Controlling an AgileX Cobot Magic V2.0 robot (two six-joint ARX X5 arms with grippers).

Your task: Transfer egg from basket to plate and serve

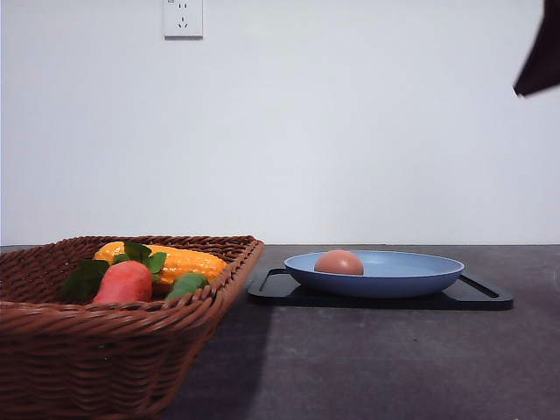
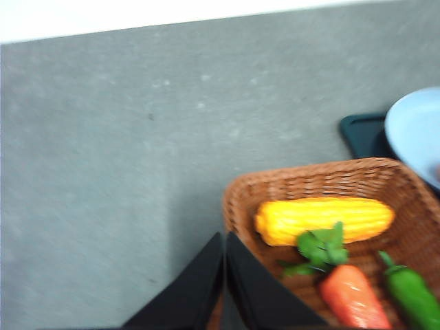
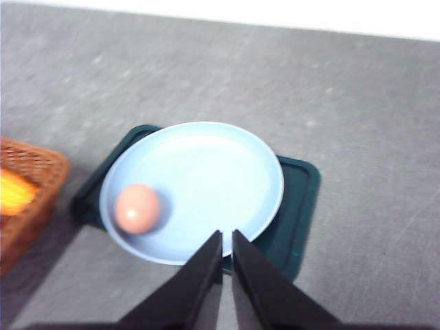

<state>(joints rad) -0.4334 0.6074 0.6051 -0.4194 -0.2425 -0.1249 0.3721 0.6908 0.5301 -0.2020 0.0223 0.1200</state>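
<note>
Egg on the plate; serving is left.

The egg (image 3: 136, 209) lies inside the plate (image 3: 206, 172), toward its 9 o'clock rim on the basket (image 1: 131, 350) side, so the transfer looks done. The right tool (image 3: 227, 271), clenched and empty, hovers high, short of the plate and to its right, the egg at its 10 o'clock. The left tool (image 2: 225, 275), also clenched, hangs over the basket's edge.

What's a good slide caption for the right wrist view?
Egg resting in the blue plate on a black tray, shut fingers nearby.
</note>
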